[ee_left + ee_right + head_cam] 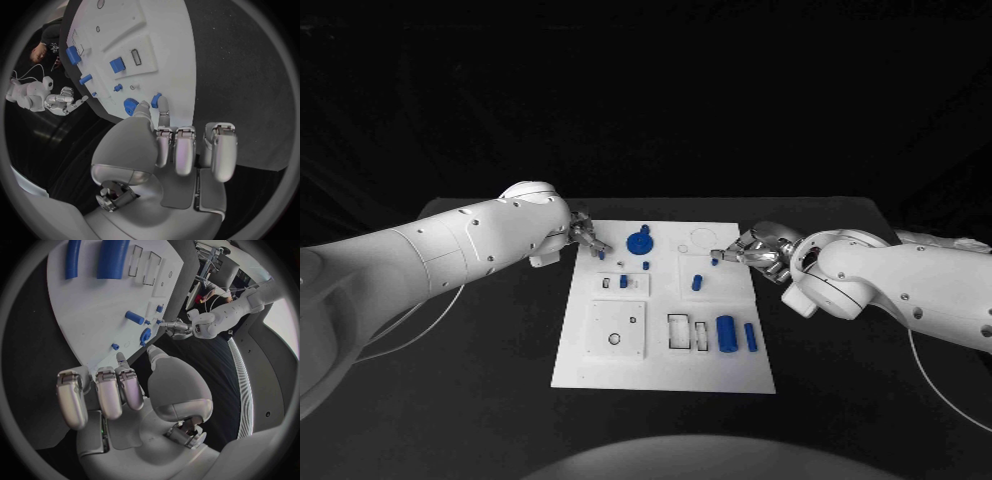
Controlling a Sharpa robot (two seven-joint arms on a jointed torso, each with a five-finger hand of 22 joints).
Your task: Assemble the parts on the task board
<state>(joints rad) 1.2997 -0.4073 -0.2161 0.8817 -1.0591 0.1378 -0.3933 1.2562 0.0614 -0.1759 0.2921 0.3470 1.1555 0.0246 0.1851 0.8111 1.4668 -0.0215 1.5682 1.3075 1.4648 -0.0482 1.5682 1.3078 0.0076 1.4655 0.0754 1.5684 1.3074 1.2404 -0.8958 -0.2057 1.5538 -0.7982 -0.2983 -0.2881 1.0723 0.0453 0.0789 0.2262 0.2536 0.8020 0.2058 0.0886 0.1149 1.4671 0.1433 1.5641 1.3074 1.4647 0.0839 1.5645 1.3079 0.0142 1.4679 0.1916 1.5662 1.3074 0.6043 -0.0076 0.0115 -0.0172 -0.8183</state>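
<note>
On the task board [661, 375], the left hand [586, 240] pinches a small blue part [155, 100] at the far left corner. The right hand [751, 247] hovers beside a small blue peg [715, 261].

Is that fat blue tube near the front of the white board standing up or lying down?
Lying down. The fat blue tube rests lengthwise on the task board, beside a thinner blue rod lying the same way.
</note>
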